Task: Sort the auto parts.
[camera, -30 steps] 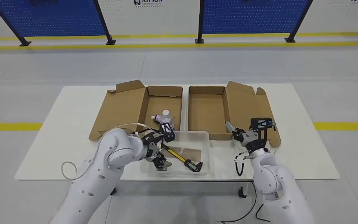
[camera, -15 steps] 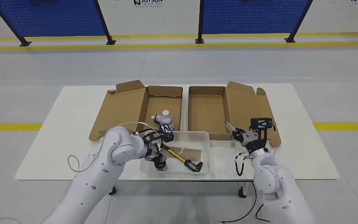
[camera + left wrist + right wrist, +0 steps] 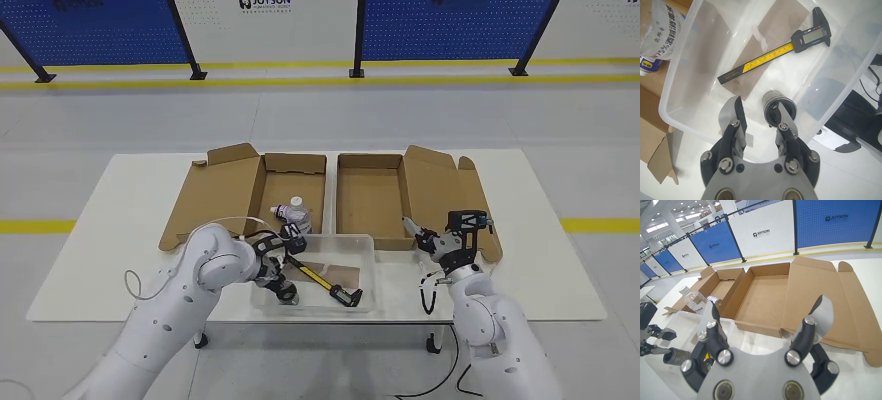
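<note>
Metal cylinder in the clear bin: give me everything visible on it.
The metal cylinder is a short steel-looking sleeve, shiny outside, with a dark hollow bore and ridged tracks inside. It lies on its side low in the clear bin, close to a wall, just off the brown sheet and apart from the caliper. The left gripper has its jaws open; one appears to sit in the bore mouth, the other stands clear.

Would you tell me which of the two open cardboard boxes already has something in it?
The box on the robot's left: a clear bottle sits in it, while the other box shows only its bare floor.
</note>
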`<action>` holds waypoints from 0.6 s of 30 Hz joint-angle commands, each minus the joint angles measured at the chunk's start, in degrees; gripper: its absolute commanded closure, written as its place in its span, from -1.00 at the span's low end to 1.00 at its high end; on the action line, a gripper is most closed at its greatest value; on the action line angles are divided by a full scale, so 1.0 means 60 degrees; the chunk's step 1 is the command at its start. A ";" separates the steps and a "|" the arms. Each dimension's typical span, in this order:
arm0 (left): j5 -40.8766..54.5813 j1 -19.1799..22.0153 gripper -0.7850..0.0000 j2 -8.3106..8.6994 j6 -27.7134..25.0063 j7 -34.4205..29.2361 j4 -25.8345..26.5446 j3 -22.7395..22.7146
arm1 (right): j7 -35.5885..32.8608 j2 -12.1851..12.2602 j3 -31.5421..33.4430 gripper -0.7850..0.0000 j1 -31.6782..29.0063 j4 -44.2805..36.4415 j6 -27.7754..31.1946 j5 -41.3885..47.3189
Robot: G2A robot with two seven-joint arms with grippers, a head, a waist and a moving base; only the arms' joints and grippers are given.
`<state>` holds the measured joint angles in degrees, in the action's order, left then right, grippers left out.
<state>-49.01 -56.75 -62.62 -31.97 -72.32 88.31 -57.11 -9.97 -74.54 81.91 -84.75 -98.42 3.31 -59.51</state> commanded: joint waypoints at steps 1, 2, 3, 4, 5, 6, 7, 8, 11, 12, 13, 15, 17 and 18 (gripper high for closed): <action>0.0053 0.0057 0.06 0.0030 -0.0002 0.0003 -0.0072 0.0087 | 0.0000 0.0000 0.0000 -1.00 0.0000 0.0000 -0.0001 0.0000; 0.0082 0.0078 0.07 0.0045 -0.0008 0.0009 -0.0101 0.0126 | 0.0000 0.0000 0.0000 -1.00 0.0000 0.0000 -0.0001 0.0000; 0.0109 0.0095 0.07 0.0058 -0.0004 0.0005 -0.0125 0.0176 | 0.0000 0.0000 0.0000 -1.00 0.0000 0.0000 -0.0001 0.0000; 0.0127 0.0117 0.07 0.0071 0.0003 -0.0002 -0.0144 0.0225 | 0.0000 0.0000 0.0000 -1.00 0.0000 0.0000 -0.0001 0.0000; 0.0124 0.0142 0.07 0.0083 0.0022 -0.0021 -0.0176 0.0276 | 0.0000 0.0000 0.0000 -1.00 0.0000 0.0000 -0.0001 0.0000; 0.0107 0.0172 0.11 0.0094 0.0038 -0.0037 -0.0207 0.0346 | 0.0000 0.0000 0.0000 -1.00 0.0000 0.0000 -0.0001 0.0000; 0.0122 0.0205 0.12 0.0103 0.0039 -0.0038 -0.0233 0.0394 | 0.0000 0.0000 0.0000 -1.00 0.0000 0.0000 -0.0001 0.0000; 0.0146 0.0232 0.13 0.0111 0.0043 -0.0042 -0.0275 0.0436 | 0.0000 0.0000 0.0000 -1.00 0.0000 0.0000 -0.0001 0.0000; 0.0226 0.0329 0.10 0.0126 0.0124 -0.0123 -0.0461 0.0609 | 0.0000 0.0000 0.0000 -1.00 0.0000 0.0000 -0.0001 0.0000; 0.0260 0.0377 0.10 0.0128 0.0139 -0.0138 -0.0507 0.0678 | 0.0000 0.0000 0.0000 -1.00 0.0000 0.0000 -0.0001 0.0000; 0.0269 0.0428 0.11 0.0130 0.0134 -0.0133 -0.0568 0.0731 | 0.0000 0.0000 0.0000 -1.00 0.0000 0.0000 -0.0001 0.0000; 0.0282 0.0525 0.15 0.0128 0.0117 -0.0116 -0.0726 0.0848 | 0.0000 0.0000 0.0000 -1.00 0.0000 0.0000 -0.0001 0.0000; 0.0374 0.0615 0.21 0.0117 0.0066 -0.0065 -0.0856 0.0953 | 0.0000 0.0000 0.0000 -1.00 0.0000 0.0000 -0.0001 0.0000; 0.0407 0.0661 0.25 0.0110 0.0050 -0.0048 -0.0916 0.0998 | 0.0000 0.0000 0.0000 -1.00 0.0000 0.0000 -0.0001 0.0000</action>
<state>-46.83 -53.02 -61.92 -31.55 -72.74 83.16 -51.38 -9.97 -74.54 81.91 -84.75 -98.42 3.31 -59.51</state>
